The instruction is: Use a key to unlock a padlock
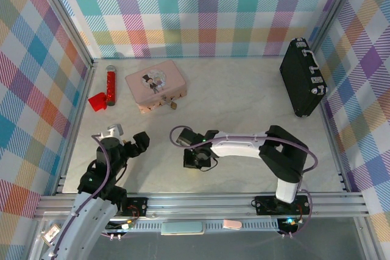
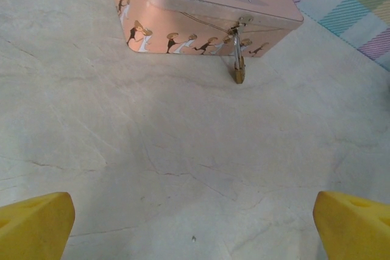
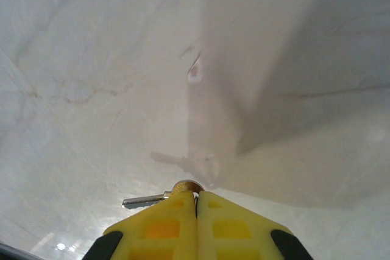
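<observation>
The small brass padlock hangs by its thin silvery shackle from the hasp on the front of the pink box; from above it shows at the box's front right corner. My left gripper is open and empty, well short of the padlock, with its yellow fingertips far apart over bare table. My right gripper is shut on the key. It pinches the round head, and the shaft sticks out to the left just above the table. In the top view the right gripper points down at mid-table.
A red tube and a red cap lie left of the pink box. A black case stands at the right wall. Checked walls close in three sides of the marble-look table.
</observation>
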